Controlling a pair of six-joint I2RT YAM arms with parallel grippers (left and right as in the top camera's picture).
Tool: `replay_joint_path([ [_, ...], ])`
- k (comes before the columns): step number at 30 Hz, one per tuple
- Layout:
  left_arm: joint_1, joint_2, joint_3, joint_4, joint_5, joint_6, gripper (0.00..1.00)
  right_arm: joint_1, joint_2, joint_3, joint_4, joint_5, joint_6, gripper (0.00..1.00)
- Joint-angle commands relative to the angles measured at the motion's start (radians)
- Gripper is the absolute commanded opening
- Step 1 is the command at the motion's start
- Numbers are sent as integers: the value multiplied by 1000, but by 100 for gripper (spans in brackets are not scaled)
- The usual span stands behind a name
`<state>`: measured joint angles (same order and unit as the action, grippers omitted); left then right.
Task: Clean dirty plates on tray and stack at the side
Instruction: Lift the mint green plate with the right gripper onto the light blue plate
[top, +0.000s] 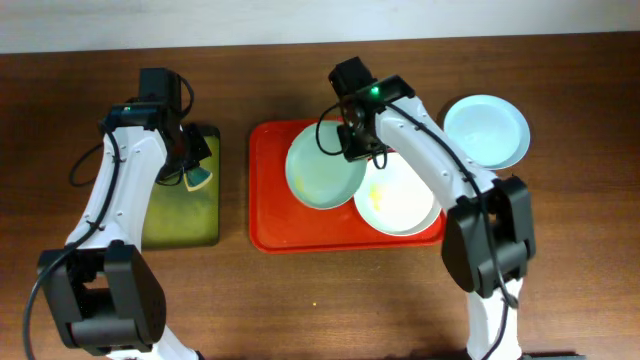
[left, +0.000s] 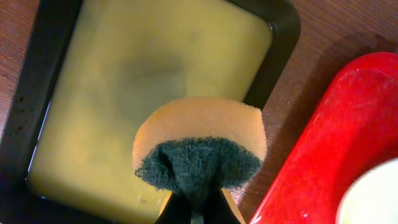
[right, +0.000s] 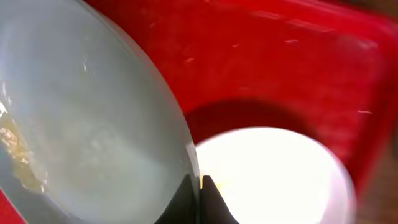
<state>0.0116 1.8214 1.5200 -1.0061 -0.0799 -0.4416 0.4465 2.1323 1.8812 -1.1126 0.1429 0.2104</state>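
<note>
The red tray (top: 270, 215) lies mid-table. A pale mint-blue plate (top: 320, 170) is tilted up over the tray's left half, with yellow smears on it in the right wrist view (right: 87, 137). My right gripper (top: 357, 143) is shut on its rim (right: 198, 183). A white plate (top: 405, 200) with a yellow smear lies flat on the tray beneath (right: 273, 174). A second mint-blue plate (top: 487, 131) sits on the table right of the tray. My left gripper (top: 190, 165) is shut on a yellow sponge with a green scouring side (left: 199, 149), held above the black-rimmed tray.
The small black-rimmed tray (top: 180, 215) with yellow-green liquid (left: 143, 81) stands left of the red tray. Brown wooden table (top: 320, 300) lies all around. The red tray's corner shows in the left wrist view (left: 336, 137).
</note>
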Motion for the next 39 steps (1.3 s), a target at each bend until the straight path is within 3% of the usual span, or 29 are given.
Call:
replay_joint_path([
  [1, -2, -21, 0, 1, -14, -13, 0, 58, -92, 18, -26, 237, 5, 4],
  [5, -2, -21, 0, 1, -14, -13, 0, 136, -95, 18, -36, 515, 3, 4],
  [9, -2, -21, 0, 2, -14, -14, 0, 241, -95, 18, -23, 758, -152, 4],
  [16, -2, -21, 0, 1, -14, -14, 0, 359, -95, 18, 69, 1019, -307, 4],
  [18, -2, -21, 0, 1, -13, -13, 0, 373, -95, 18, 86, 1043, -411, 4],
  [28, -2, -21, 0, 1, -10, -14, 0, 378, -95, 18, 188, 1119, -600, 4],
  [32, -2, -21, 0, 1, -10, -14, 0, 378, -95, 18, 220, 1147, -599, 4],
  [34, -2, -21, 0, 1, -10, -14, 0, 378, -95, 17, 220, 990, -595, 4],
  [36, -2, -21, 0, 0, -10, -14, 0, 365, -92, 17, 211, 629, -596, 4],
  [37, -2, -21, 0, -2, -10, -14, 0, 357, -89, 17, 212, 551, -600, 4],
  [39, -2, -21, 0, -6, -8, -14, 0, 352, -93, 19, 221, 626, -599, 4],
])
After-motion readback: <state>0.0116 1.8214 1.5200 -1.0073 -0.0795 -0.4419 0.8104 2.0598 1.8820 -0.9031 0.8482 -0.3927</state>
